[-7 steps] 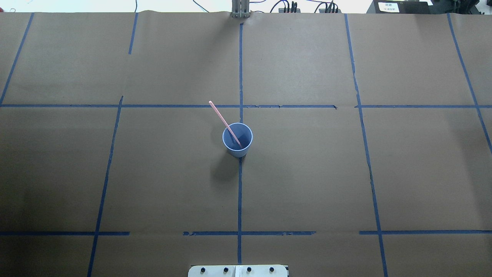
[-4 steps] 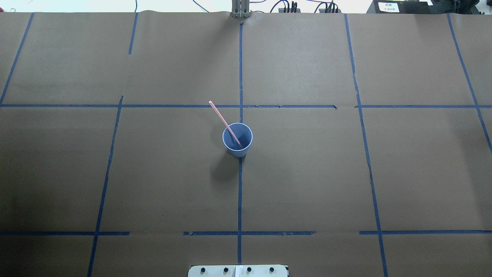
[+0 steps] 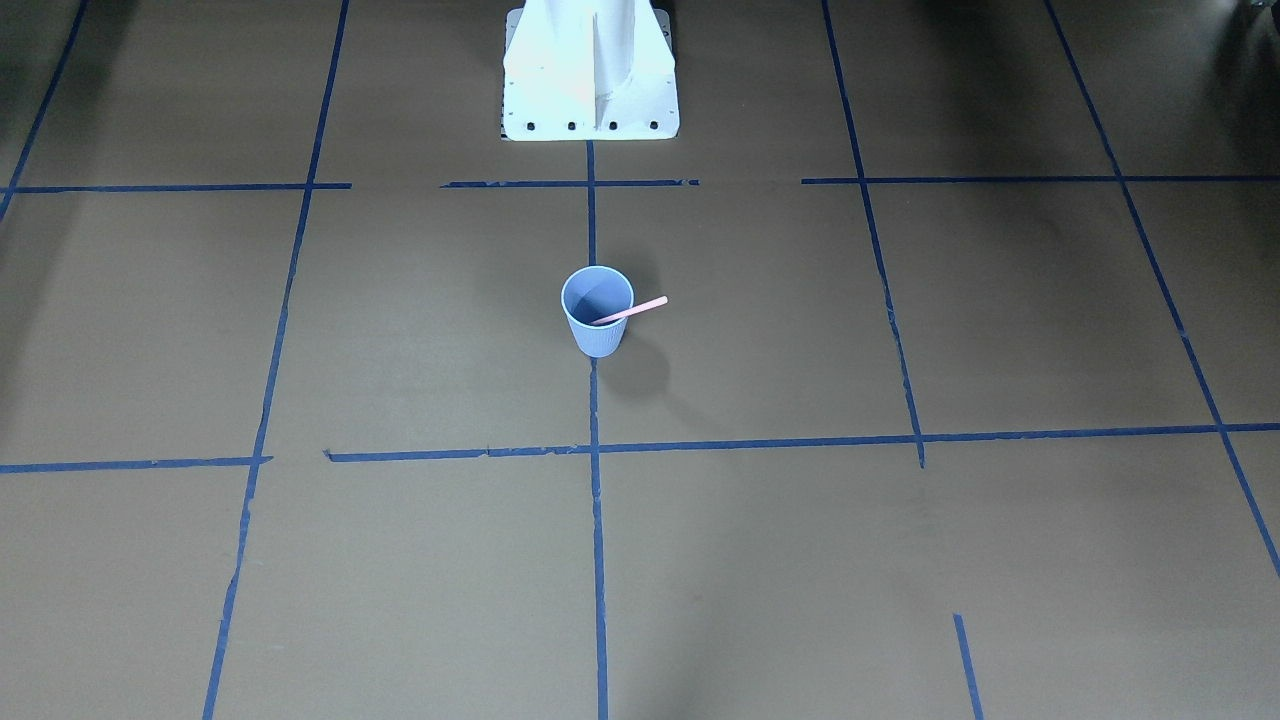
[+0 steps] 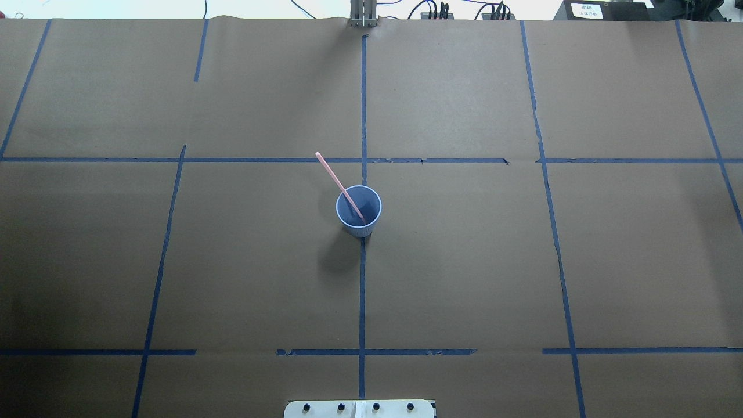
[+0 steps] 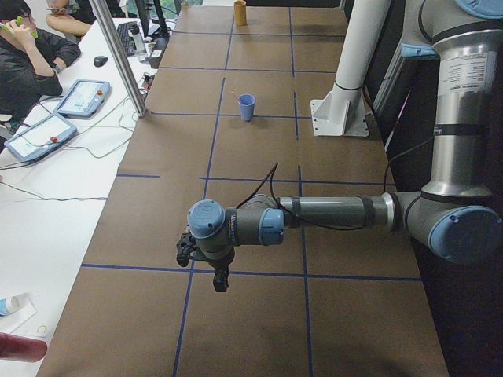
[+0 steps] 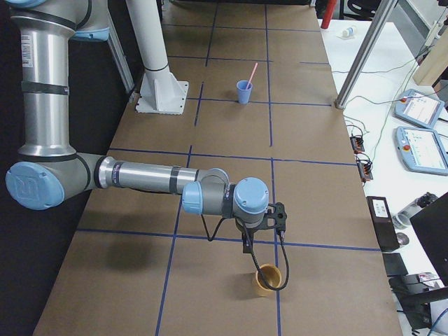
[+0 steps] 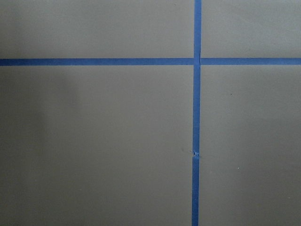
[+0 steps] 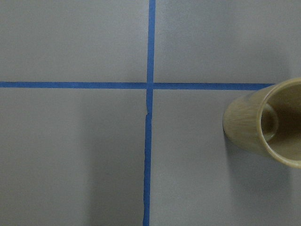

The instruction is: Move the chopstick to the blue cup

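The blue cup stands upright at the table's middle on a tape line; it also shows in the front view. The pale pink chopstick stands in it, its lower end inside and its upper part leaning out over the rim. Both grippers are far from it and empty. My left gripper hangs over the table's left end. My right gripper hangs over the right end. They show only in the side views, so I cannot tell whether they are open or shut.
A tan cup stands upright just below my right gripper; it also shows in the right wrist view. The white robot base is at the table's near edge. Operators and tablets are beyond the far side.
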